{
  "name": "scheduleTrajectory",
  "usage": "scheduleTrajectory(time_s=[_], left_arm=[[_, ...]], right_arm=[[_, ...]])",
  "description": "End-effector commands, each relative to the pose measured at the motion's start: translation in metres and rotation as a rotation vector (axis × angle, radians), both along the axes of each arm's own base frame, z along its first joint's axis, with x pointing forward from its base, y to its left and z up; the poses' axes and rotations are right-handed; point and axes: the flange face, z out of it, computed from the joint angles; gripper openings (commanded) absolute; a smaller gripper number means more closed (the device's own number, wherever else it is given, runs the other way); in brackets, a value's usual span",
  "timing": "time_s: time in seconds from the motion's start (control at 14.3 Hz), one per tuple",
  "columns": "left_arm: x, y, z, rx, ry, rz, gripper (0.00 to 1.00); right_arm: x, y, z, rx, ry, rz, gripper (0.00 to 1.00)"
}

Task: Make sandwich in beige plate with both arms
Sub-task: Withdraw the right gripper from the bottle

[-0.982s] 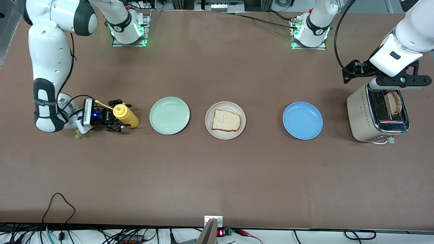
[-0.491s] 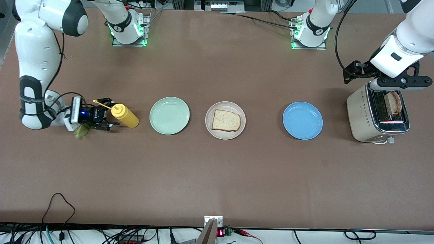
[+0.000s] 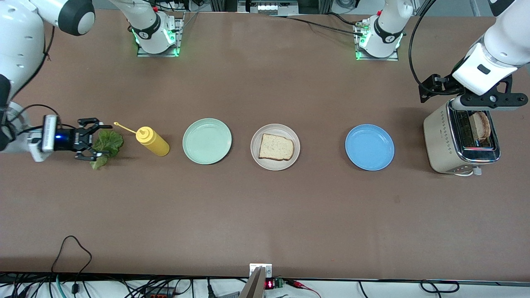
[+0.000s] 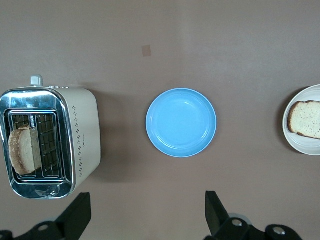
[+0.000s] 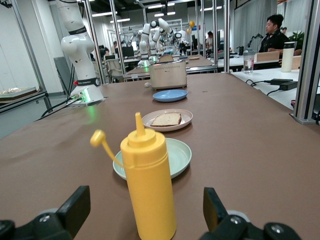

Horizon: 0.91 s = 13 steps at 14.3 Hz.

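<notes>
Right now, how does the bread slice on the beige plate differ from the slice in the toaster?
The slice on the beige plate lies flat and fully exposed; the slice in the toaster stands on edge in a slot, partly sunk. The plate slice looks pale and speckled; the toaster slice looks browner. The plate slice sits mid-table on the beige plate; the toaster slice sits at the left arm's end, under the open left gripper. Both are single bread slices.

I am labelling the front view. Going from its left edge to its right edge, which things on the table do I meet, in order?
Right tool → lettuce → mustard bottle → green plate → beige plate with toast → blue plate → toaster, with the left tool over it.
</notes>
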Motion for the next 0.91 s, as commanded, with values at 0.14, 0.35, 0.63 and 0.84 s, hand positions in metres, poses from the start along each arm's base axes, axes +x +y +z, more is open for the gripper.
scheduleTrajectory(time_s=[0.14,0.35,0.63,0.84], left_arm=[[0.002,0.0,0.004,-0.021,0.006,0.001,1.0],[0.002,0.0,0.004,-0.021,0.006,0.001,1.0],[0.002,0.0,0.004,-0.021,0.008,0.001,1.0],[0.002,0.0,0.004,-0.021,0.006,0.001,1.0]], right_arm=[[0.017,0.015,0.057,-0.107,0.072,0.045,1.0],[0.023,0.018,0.107,-0.257,0.131,-0.001,1.0],[0.023,0.032,0.165,-0.429,0.248,-0.067,1.0],[0.018,0.045,0.208,-0.626,0.357,-0.163,1.0]])
